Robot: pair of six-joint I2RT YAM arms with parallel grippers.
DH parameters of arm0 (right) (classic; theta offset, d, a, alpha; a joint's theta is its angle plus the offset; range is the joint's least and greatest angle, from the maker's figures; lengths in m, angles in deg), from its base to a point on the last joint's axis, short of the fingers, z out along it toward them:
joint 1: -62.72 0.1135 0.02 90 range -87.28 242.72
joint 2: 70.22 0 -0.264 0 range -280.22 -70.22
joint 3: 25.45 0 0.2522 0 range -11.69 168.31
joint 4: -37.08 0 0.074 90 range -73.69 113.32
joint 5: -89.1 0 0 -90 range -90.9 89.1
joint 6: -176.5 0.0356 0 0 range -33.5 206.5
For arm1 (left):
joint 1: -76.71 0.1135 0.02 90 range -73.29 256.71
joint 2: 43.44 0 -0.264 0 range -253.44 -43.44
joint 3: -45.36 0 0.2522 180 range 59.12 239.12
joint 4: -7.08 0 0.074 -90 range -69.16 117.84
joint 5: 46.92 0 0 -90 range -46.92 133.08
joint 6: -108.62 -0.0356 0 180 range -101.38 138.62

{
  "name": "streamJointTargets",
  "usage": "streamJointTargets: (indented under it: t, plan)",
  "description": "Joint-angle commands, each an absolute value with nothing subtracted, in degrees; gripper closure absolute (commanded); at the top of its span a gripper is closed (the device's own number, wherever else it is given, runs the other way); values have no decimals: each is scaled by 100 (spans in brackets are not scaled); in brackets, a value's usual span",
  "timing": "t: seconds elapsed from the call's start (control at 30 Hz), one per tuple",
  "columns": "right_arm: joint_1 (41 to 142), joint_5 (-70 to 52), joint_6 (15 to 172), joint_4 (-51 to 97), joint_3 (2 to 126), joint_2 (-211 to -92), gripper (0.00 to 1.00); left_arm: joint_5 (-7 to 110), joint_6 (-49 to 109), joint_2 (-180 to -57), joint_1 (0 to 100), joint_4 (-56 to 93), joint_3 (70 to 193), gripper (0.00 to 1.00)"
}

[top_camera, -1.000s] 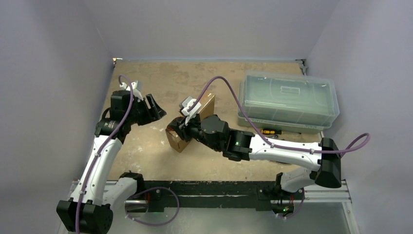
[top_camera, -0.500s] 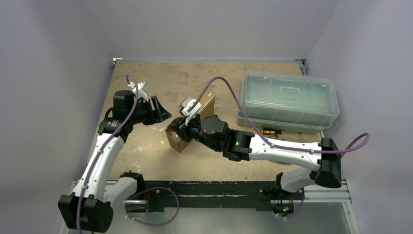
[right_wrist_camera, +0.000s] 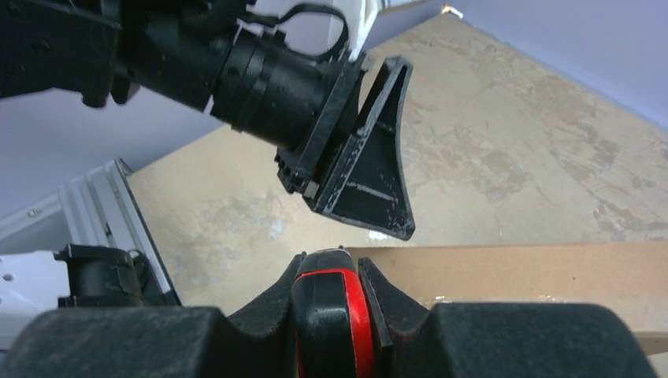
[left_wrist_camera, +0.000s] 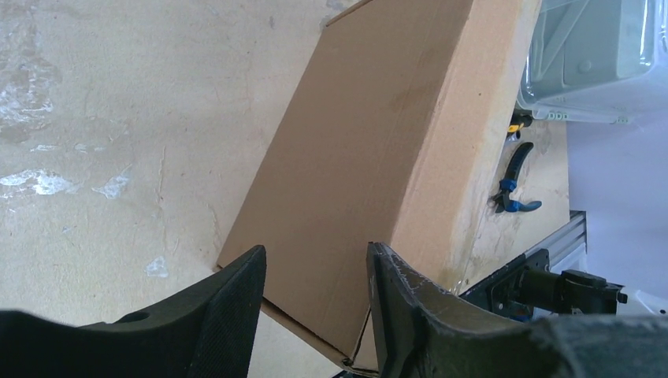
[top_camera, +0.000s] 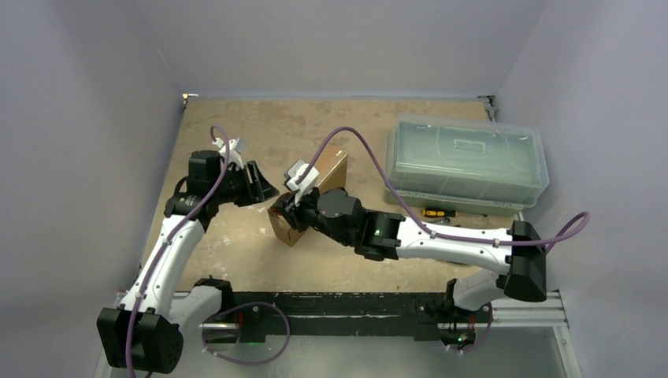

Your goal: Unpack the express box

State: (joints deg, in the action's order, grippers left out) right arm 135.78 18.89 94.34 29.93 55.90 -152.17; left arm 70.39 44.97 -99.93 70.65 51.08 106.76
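The express box (top_camera: 335,168) is a brown cardboard mailer standing tilted on one long edge mid-table; it also shows in the left wrist view (left_wrist_camera: 370,142) and the right wrist view (right_wrist_camera: 536,276). My left gripper (top_camera: 264,186) is open and empty just left of the box, its fingers (left_wrist_camera: 228,307) level with the box's near corner, not touching it. My right gripper (top_camera: 293,206) is at the box's near end, shut on a red-and-black tool (right_wrist_camera: 331,315). The tool's tip is hidden. The left gripper's finger (right_wrist_camera: 370,173) hangs close in front of the right wrist camera.
A clear plastic lidded bin (top_camera: 469,161) stands at the back right. A small yellow-and-black tool (top_camera: 433,212) lies in front of it, and blue-handled pliers (left_wrist_camera: 512,177) lie near the table's front edge. The right arm stretches across the table's near right part.
My left gripper has moved right, closer to the box. My right arm has shifted slightly left, still holding the tool at the box.
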Motion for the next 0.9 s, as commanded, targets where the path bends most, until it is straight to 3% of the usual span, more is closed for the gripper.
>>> streamJointTargets:
  t: [0.0, 0.7, 0.87]
  plan:
    - [13576, 1965, 9163, 2834, 5949, -15330, 100, 7189, 4444, -10031, 7065, 4831, 10667, 50]
    - [13650, 1948, 8993, 2535, 6393, -15158, 100, 7007, 4359, -10375, 7065, 4998, 10562, 53]
    - [13646, 1931, 9002, 2568, 6343, -15071, 100, 7038, 4314, -10321, 7060, 5126, 10957, 45]
